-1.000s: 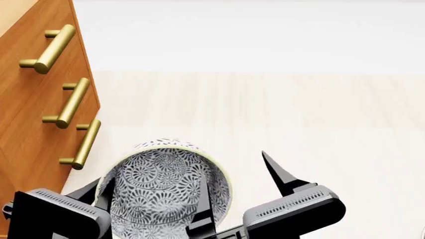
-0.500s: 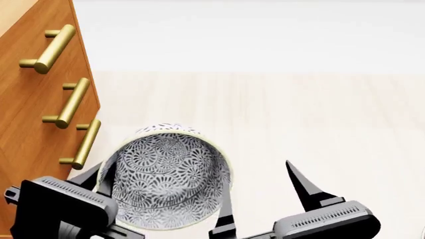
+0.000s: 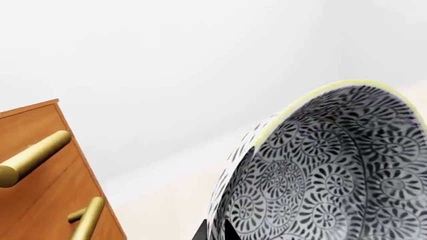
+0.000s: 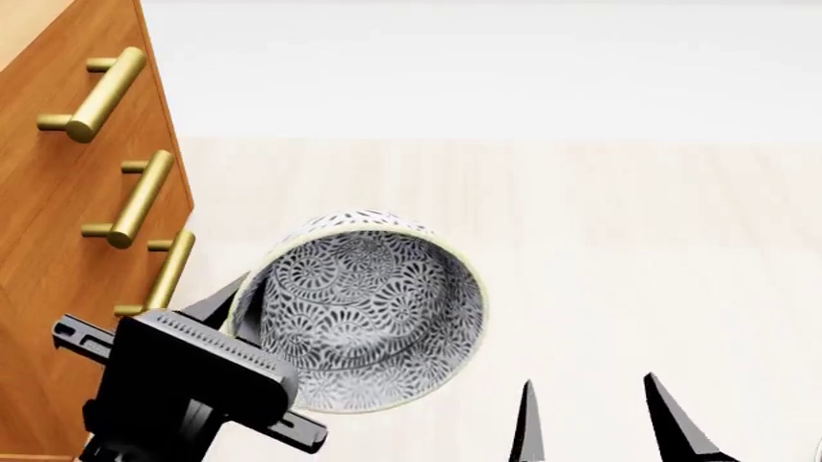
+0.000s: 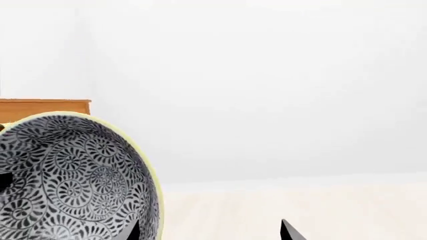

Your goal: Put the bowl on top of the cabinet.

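Note:
The bowl (image 4: 372, 308), deep and grey-patterned with a pale rim, hangs tilted above the pale floor, its opening facing the head camera. My left gripper (image 4: 248, 304) is shut on the bowl's wall at the side nearest the cabinet (image 4: 64, 241). In the left wrist view its gripper (image 3: 217, 229) has one black fingertip on each side of the bowl (image 3: 333, 165) wall. My right gripper (image 4: 588, 409) stands open and apart from the bowl, with nothing in it. In the right wrist view that gripper (image 5: 210, 231) has the bowl (image 5: 67, 175) beside one fingertip.
Three brass bar handles (image 4: 135, 197) stick out from the cabinet's drawer fronts toward the bowl. The cabinet's top edge (image 5: 47, 106) shows behind the bowl in the right wrist view. Pale floor (image 4: 617, 241) and a white wall lie beyond.
The left gripper has lifted the bowl up and forward, and a little to the right. The right gripper has drawn away from the bowl's rim toward the lower right of the head view.

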Available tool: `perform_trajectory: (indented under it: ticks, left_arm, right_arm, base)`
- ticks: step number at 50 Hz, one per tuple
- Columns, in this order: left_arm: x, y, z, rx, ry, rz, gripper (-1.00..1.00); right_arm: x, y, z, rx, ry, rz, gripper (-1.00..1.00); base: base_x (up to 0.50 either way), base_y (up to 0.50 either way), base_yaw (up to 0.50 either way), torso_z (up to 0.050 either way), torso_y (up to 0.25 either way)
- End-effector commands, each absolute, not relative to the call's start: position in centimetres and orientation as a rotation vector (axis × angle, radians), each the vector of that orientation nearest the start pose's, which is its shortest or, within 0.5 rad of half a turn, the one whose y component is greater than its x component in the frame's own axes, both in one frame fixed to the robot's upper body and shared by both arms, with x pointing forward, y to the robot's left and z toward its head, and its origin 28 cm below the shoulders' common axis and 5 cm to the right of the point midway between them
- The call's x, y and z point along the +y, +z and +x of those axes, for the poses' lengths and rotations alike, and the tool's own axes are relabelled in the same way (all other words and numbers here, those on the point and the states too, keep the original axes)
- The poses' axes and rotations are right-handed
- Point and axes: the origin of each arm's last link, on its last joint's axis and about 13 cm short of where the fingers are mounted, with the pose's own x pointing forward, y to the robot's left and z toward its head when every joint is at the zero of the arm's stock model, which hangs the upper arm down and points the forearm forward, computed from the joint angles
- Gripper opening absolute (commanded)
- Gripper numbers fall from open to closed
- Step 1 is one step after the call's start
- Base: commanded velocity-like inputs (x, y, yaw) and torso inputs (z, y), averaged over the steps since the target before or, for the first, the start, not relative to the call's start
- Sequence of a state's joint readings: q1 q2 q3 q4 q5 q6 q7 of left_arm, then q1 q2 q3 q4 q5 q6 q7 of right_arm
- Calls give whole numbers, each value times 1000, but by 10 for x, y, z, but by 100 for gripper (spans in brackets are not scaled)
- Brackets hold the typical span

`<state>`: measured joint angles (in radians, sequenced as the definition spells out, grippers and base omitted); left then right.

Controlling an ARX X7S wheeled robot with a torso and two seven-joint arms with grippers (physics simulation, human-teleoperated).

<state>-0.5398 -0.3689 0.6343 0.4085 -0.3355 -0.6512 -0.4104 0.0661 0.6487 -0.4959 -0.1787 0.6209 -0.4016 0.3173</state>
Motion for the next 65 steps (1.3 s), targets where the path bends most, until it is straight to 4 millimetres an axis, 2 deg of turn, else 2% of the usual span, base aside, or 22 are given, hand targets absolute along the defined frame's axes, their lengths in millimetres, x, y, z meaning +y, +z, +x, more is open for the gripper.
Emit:
perform_trajectory:
  ticks: [1,4,5,9,14,21,34,43,50,54,55,61,65]
  left_arm:
    - [152,146,272,-87,-205,330,-100]
    - [152,150,273,-86,-202,338,-100]
    - [151,150,275,-60,-150,369,-100]
    - [147,154,276,-43,-131,389,-100]
    - [142,164,282,-89,-49,483,-100]
    - [127,202,306,-230,135,716,-100]
    - [107,255,318,-362,186,826,-100]
    - [98,281,320,-441,271,932,-100]
    - [96,296,318,-471,299,944,-100]
    - [97,304,319,-415,285,952,-100]
    - [99,308,321,-344,277,932,-100]
    - [104,333,315,-373,264,883,-100]
    - [106,342,310,-382,263,885,-100]
  right_arm:
    - [-161,66,185,-281,90,294,100]
    - [-163,65,183,-290,76,316,100]
    - [-164,65,182,-292,73,328,100]
    - [-176,53,176,-270,26,414,100]
    - [-180,57,176,-258,6,432,100]
    - [-178,56,180,-258,3,413,100]
    - [-175,56,180,-265,5,403,100]
    - [-176,57,178,-275,7,415,100]
    - [-177,58,177,-278,6,420,100]
    - [-176,58,177,-277,9,420,100]
    - [-176,58,176,-279,11,419,100]
    - [-177,58,176,-281,12,423,100]
    - [-175,58,175,-280,19,417,100]
  base:
    - [0,0,0,0,0]
    - [0,0,0,0,0]
    - [0,0,0,0,0]
    - [0,0,0,0,0]
    - [0,0,0,0,0]
    - [0,0,0,0,1]
    - [0,0,0,0,1]
    - [0,0,0,0,0]
    - [0,0,0,0,0]
    - [0,0,0,0,0]
    - [0,0,0,0,0]
    - [0,0,0,0,2]
    - [0,0,0,3,0]
